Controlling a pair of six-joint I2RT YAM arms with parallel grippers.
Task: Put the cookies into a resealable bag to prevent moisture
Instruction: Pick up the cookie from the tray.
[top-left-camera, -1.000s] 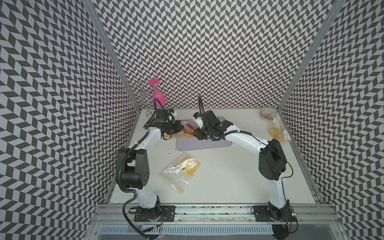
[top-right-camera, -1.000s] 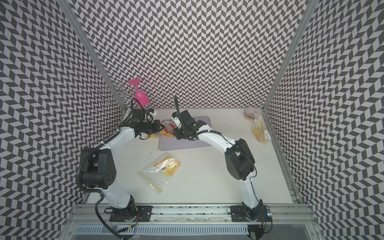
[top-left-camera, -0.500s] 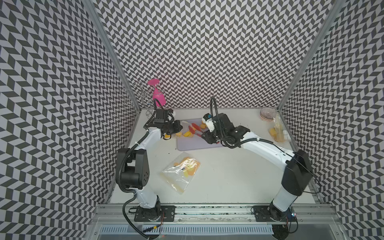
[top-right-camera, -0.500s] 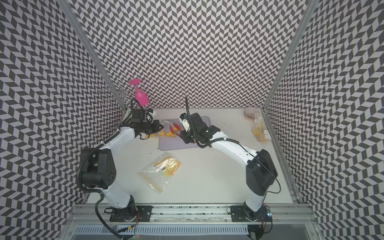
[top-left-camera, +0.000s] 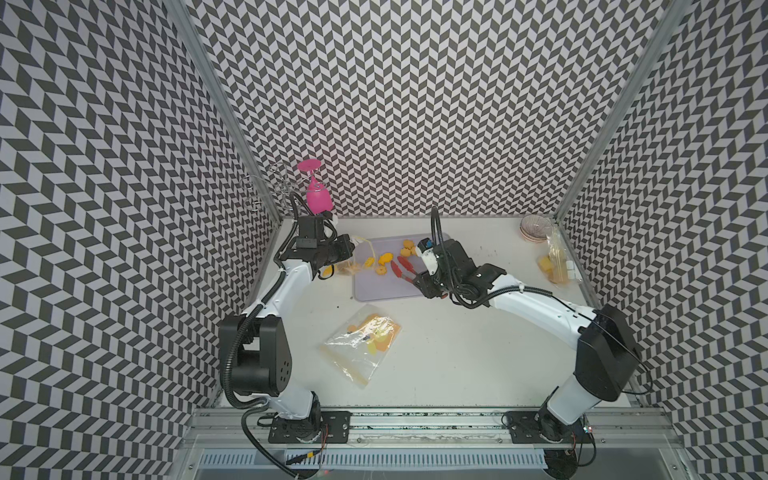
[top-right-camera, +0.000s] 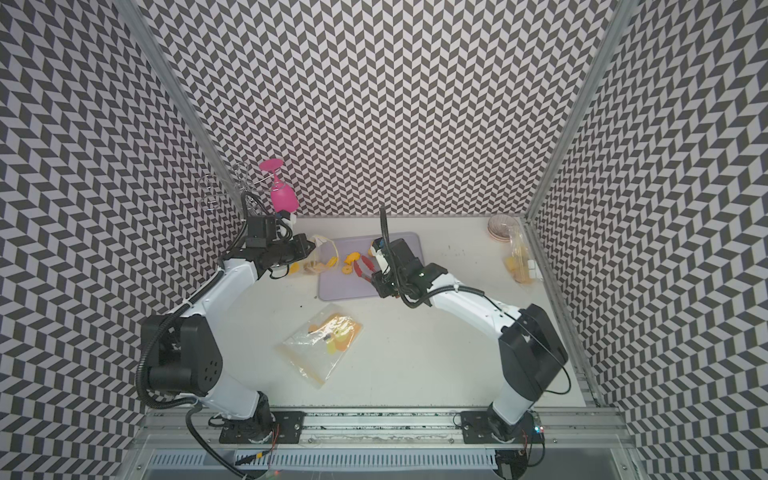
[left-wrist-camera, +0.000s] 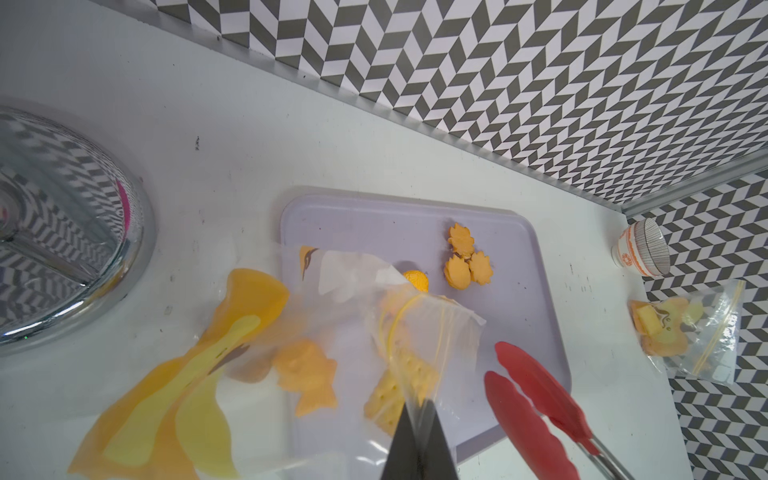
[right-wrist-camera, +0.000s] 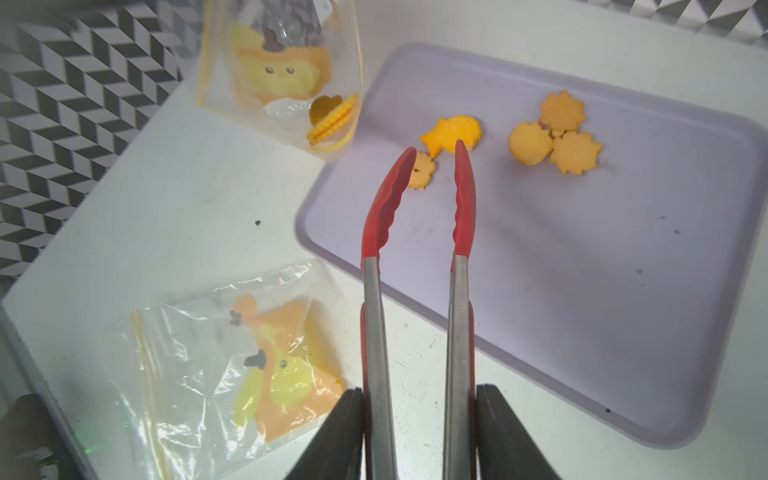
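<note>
Pinching the rim of a resealable bag (left-wrist-camera: 345, 332), the left gripper (left-wrist-camera: 419, 415) has its jaws pressed together on the clear plastic and holds the bag lifted at the left edge of the lilac tray (left-wrist-camera: 511, 299). Inside the bag sit a brown heart cookie (right-wrist-camera: 326, 109) and yellow rectangular cookies (right-wrist-camera: 332, 121); there may be more pieces, but the creased plastic makes them hard to count.

The right gripper (right-wrist-camera: 417, 403) is clamped on the steel arms of a pair of tongs (right-wrist-camera: 457, 316), whose red tips stand apart over the left part of the tray. A small scalloped cookie (right-wrist-camera: 423, 170) lies beside one tip, and a fish-shaped cookie (right-wrist-camera: 453, 133) lies just past both tips. Farther right on the tray, a cluster of leaf-edged cookies (right-wrist-camera: 575, 151) lies touching.

On the table (top-left-camera: 457, 353), nearer than the tray, a second printed bag (top-left-camera: 363, 343) lies flat. At the far right, a third bag (top-left-camera: 555, 266) rests beside a bowl (top-left-camera: 534, 228). A pink glass (top-left-camera: 318, 195) hangs upside down in the far left corner.
</note>
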